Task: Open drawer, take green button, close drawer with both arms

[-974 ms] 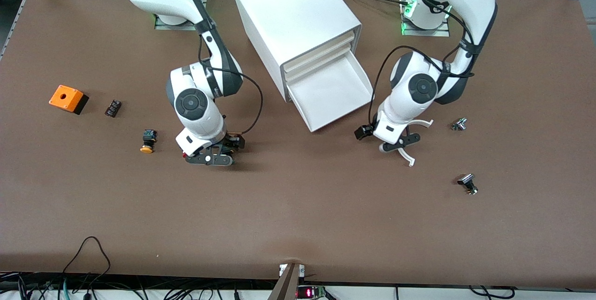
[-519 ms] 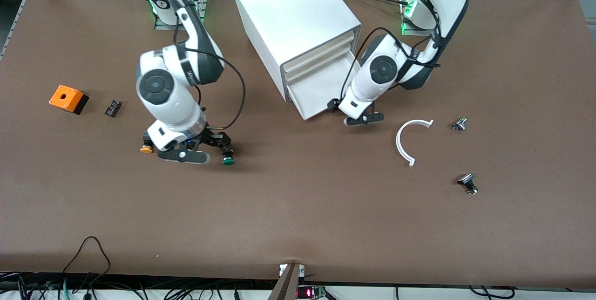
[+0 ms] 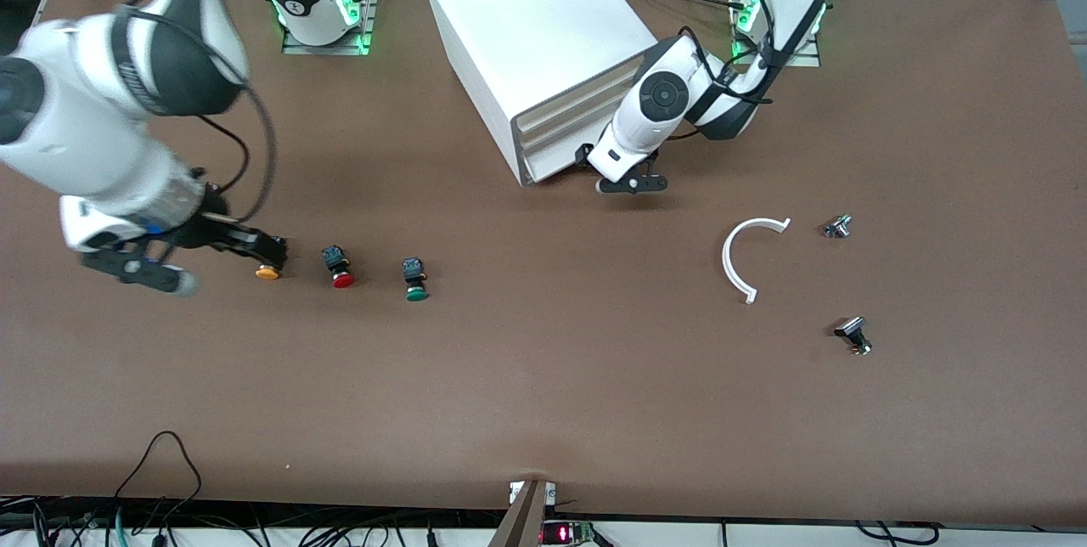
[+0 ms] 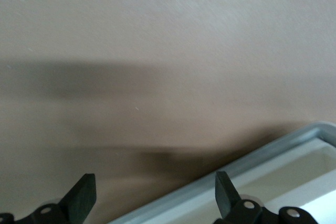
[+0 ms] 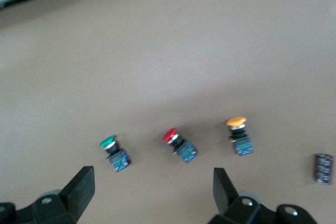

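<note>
The green-capped button (image 3: 415,282) lies on the table in front of the white cabinet (image 3: 535,29), apart from both grippers; it also shows in the right wrist view (image 5: 113,151). My right gripper (image 3: 222,251) is open and empty, up over the table near the orange-capped button. The lowest drawer (image 3: 556,163) sits pushed in, flush with the two above it. My left gripper (image 3: 630,183) is open and empty, right at that drawer's front. In the left wrist view, the drawer's grey rim (image 4: 262,167) runs past one finger of the left gripper (image 4: 155,203).
A red-capped button (image 3: 341,269) and an orange-capped one (image 3: 268,273) lie beside the green one, toward the right arm's end. A small black part (image 5: 323,168) lies past them. A white curved strip (image 3: 740,258) and two small metal parts (image 3: 837,227) (image 3: 853,333) lie toward the left arm's end.
The left gripper has pushed the lowest drawer from open to shut. The right arm rose and swung toward its own end of the table, uncovering the red button.
</note>
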{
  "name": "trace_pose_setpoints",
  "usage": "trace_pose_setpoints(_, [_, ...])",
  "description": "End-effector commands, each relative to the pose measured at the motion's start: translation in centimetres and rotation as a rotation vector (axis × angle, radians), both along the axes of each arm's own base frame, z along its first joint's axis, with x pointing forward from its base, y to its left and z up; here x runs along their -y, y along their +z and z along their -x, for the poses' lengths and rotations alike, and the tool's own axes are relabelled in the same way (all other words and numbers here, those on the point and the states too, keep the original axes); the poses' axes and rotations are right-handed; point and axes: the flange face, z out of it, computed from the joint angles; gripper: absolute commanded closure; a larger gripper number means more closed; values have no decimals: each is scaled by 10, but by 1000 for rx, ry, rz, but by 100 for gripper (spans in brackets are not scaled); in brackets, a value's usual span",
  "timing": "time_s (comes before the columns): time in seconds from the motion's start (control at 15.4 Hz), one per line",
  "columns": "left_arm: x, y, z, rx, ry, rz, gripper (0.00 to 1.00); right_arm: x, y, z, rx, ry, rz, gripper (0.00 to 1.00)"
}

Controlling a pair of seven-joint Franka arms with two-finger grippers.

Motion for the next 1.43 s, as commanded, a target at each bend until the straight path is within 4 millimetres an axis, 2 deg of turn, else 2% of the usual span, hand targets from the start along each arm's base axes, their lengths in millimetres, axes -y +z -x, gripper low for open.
trace_pose_setpoints(0.0, [1, 11, 13, -5, -19, -4, 0, 32, 30, 5, 29, -16, 18, 0])
trace_pose_setpoints(0.13, [-2, 10, 15, -26, -23, -19, 0, 51, 53, 15, 56, -28, 46, 0])
trace_pose_setpoints(0.26, [-10, 18, 3, -7, 0, -16, 0, 81, 71, 29, 40, -65, 49, 0])
trace_pose_setpoints(0.45, [-61, 54, -51, 75, 124, 8, 0, 126, 80, 39, 5, 69, 77, 0])
trace_pose_setpoints(0.52, [-78, 71, -70, 113, 166, 19, 0, 138, 78, 42, -18, 129, 82, 0])
trace_pose_setpoints(0.58, [-97, 89, -92, 152, 215, 35, 0, 160, 77, 47, -46, 150, 87, 0])
trace_pose_setpoints(0.65, [-115, 111, -111, 197, 259, 46, 0, 169, 75, 52, -74, 169, 84, 0])
trace_pose_setpoints(0.71, [-135, 129, -128, 235, 302, 53, 0, 169, 77, 61, -119, 180, 74, 0])
trace_pose_setpoints(0.84, [-182, 155, -156, 287, 393, 47, 0, 151, 73, 72, -185, 191, 63, 0])
trace_pose_setpoints(0.91, [-193, 169, -159, 307, 402, 44, 0, 135, 66, 76, -191, 218, 61, 0])
trace_pose_setpoints(0.97, [-205, 186, -158, 309, 391, 32, 0, 129, 63, 79, -177, 227, 60, 0])
trace_pose_setpoints(1.17, [-234, 256, -173, 235, 273, -8, 0, 123, 62, 99, -131, 240, 67, 0])
trace_pose_setpoints(1.23, [-238, 275, -174, 214, 231, -12, 0, 116, 59, 106, -111, 252, 72, 0])
trace_pose_setpoints(1.36, [-257, 320, -173, 219, 187, -17, 0, 115, 59, 117, -100, 270, 76, 0])
